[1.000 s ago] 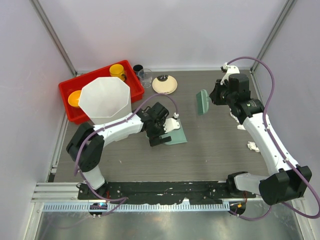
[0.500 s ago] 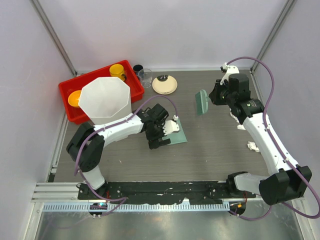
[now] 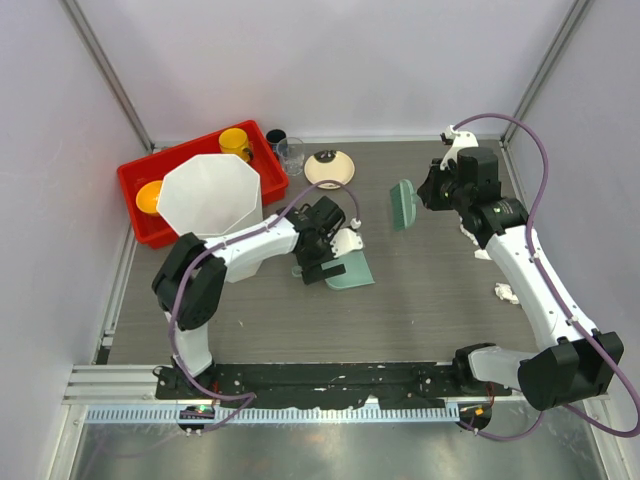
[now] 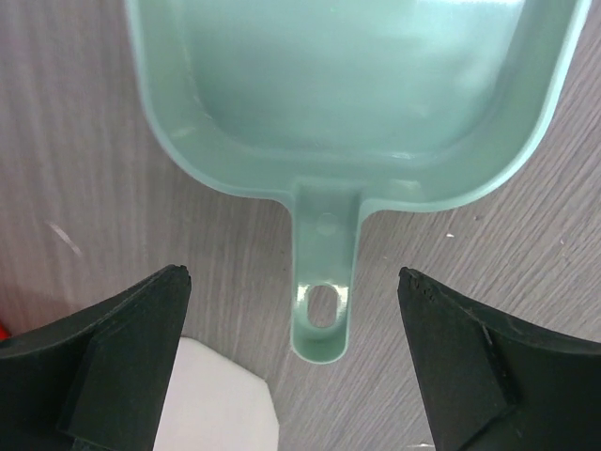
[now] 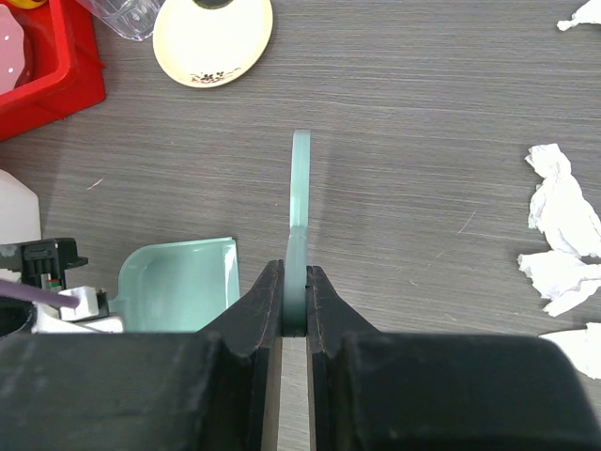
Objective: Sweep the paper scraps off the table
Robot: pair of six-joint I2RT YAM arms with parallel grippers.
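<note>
Grey-brown wood-grain covered the table (image 3: 430, 290), finely streaked and shut in by pale walls (image 3: 320, 60) at the back and both sides, with a metal rail (image 3: 300, 400) along the near edge.

Seen from the table's middle in the top view, one red tray (image 3: 130, 176) sat at 10 o'clock and held two yellow cups (image 3: 235, 141). One white octagonal bin (image 3: 210, 200) covered much of the tray's near part. One black cup (image 3: 276, 136) and one clear glass (image 3: 291, 154) stood just beside the tray's far corner at 11 o'clock. One cream plate (image 3: 329, 168) lay at 12 o'clock, and one mint-green dustpan (image 3: 350, 271) lay flat near the middle.

The left gripper (image 3: 318, 268) hovered at the dustpan's handle (image 4: 324, 235). In the left wrist view its fingers (image 4: 122, 348) stood wide apart on either side of the handle, touching nothing. The right gripper (image 3: 425, 195), at 2 o'clock, was clamped on one flat mint-green tool (image 3: 404, 203), held on edge; whether the tool touched the surface I could not tell.

The paper scraps (image 5: 561, 202) lay at 3 o'clock in the right wrist view, well apart from the dustpan. Four white pieces showed there, one off at 1 o'clock and three close together. From above about three could be seen (image 3: 506, 293), between 3 and 4 o'clock, just beside the right forearm (image 3: 530, 270), which crossed over that part of the table.
</note>
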